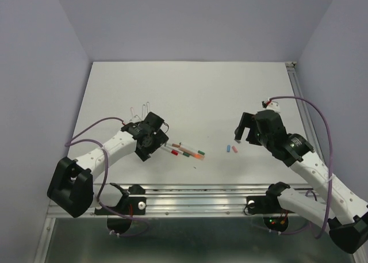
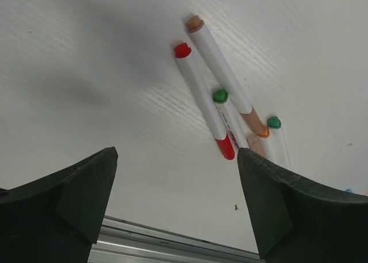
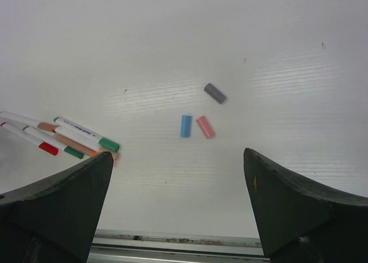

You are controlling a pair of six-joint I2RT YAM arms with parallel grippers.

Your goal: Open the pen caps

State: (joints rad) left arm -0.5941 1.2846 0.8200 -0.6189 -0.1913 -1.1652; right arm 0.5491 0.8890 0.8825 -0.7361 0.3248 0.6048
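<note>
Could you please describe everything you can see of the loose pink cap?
The pink cap is a short, stubby cylinder, seemingly smooth plastic, lying loose on its side on the white table. It sits slanted beside a blue cap, close but apparently not touching, with a grey cap farther off. Nothing grips it.

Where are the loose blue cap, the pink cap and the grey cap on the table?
blue cap (image 3: pixel 186 125): right wrist view, middle of its body.
pink cap (image 3: pixel 205 127): right wrist view, middle of its body.
grey cap (image 3: pixel 215 93): right wrist view, middle of its body.
</note>
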